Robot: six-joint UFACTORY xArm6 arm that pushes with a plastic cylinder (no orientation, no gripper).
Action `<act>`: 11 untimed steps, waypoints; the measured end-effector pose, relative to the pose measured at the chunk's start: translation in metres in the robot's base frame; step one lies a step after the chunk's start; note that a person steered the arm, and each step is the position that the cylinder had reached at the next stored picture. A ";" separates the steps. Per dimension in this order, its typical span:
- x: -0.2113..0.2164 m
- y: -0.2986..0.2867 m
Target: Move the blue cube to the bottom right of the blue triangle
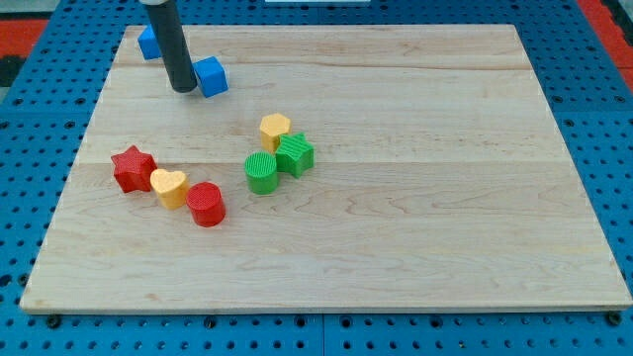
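Observation:
The blue cube (pixel 212 76) sits near the view's top left on the wooden board (pixel 415 198). The blue triangle (pixel 148 43) lies further up and left, near the board's corner, partly hidden behind my rod. My tip (pixel 184 89) rests on the board just left of the blue cube, touching or almost touching its left face, and below and to the right of the blue triangle.
A yellow hexagon (pixel 275 128), a green star-like block (pixel 295 154) and a green cylinder (pixel 261 172) cluster at the centre left. A red star (pixel 133 168), a yellow heart (pixel 169 186) and a red cylinder (pixel 207 205) lie in a row at the left.

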State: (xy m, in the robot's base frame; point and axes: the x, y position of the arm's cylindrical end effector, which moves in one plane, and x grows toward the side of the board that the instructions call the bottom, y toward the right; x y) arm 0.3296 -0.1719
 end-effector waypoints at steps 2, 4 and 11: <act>0.007 0.000; 0.005 0.045; -0.033 -0.019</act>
